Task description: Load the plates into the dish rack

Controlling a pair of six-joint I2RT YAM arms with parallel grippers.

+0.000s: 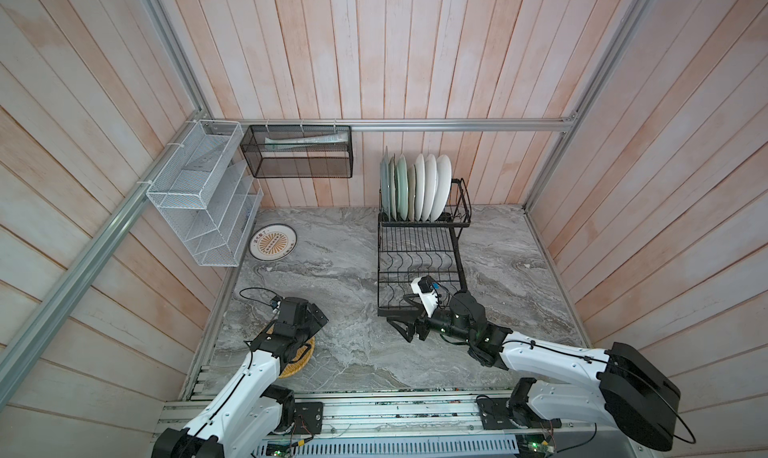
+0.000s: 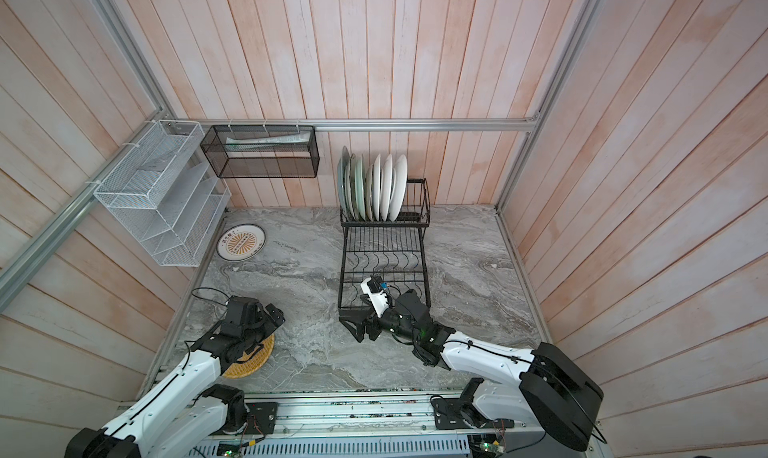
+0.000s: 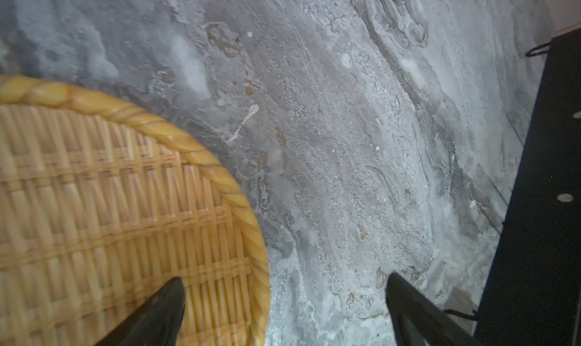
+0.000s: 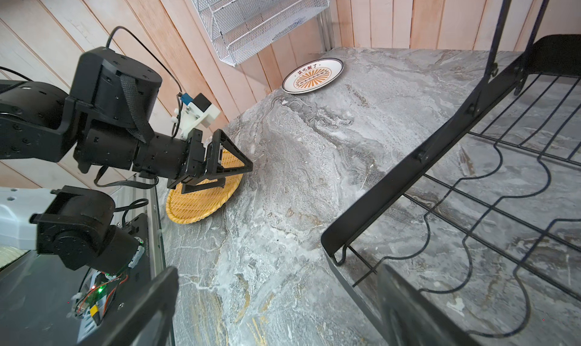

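Observation:
The black wire dish rack [image 1: 419,260] [image 2: 382,264] stands at the back right of the counter, and its upper tier holds several plates [image 1: 415,189] [image 2: 374,189] on edge, teal, pale green and white. A white plate with an orange sunburst [image 1: 273,242] [image 2: 241,243] [image 4: 312,76] lies flat at the back left. A yellow woven plate [image 1: 297,358] [image 2: 249,360] [image 3: 110,203] [image 4: 204,200] lies front left. My left gripper [image 1: 320,320] [image 2: 276,316] [image 3: 283,284] hovers open over its rim. My right gripper [image 1: 399,331] [image 2: 352,330] [image 4: 279,270] is open and empty at the rack's front left corner.
A white mesh organizer [image 1: 203,194] [image 4: 257,17] hangs on the left wall rail and a black mesh basket [image 1: 297,152] on the back wall rail. The grey marble counter [image 1: 345,310] lies between the arms. The rack's lower tier [image 4: 503,203] shows bare wavy slots.

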